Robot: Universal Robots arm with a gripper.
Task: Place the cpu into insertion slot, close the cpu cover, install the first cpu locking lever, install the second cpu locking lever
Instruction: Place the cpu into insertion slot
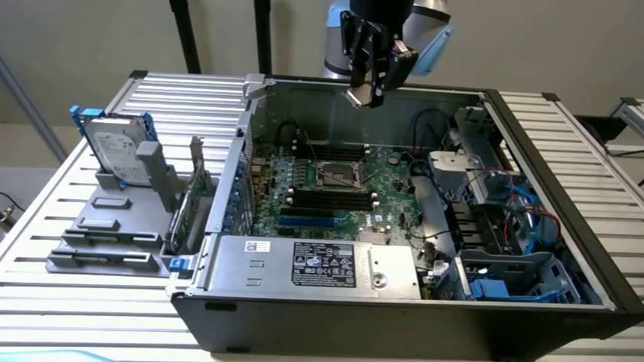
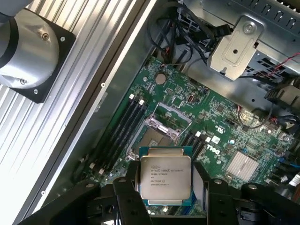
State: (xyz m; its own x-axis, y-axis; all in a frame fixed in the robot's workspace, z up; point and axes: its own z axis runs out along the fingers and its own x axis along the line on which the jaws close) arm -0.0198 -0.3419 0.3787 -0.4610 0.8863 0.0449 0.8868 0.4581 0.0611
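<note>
Cpu (image 2: 165, 176) sits flat, top upward, in end effector (image 1: 363, 96).

Bright even light, table (image 1: 574, 143) beside the case (image 1: 403, 324) almost washed out, inside the case dimmer with soft shadows, cpu (image 2: 165, 176) slightly shiny.

Printed white on the green board (image 2: 225, 117), just beside the cpu (image 2: 165, 176): "DELL". On the cpu's own metal top: several lines of dark print, too small to read.
</note>
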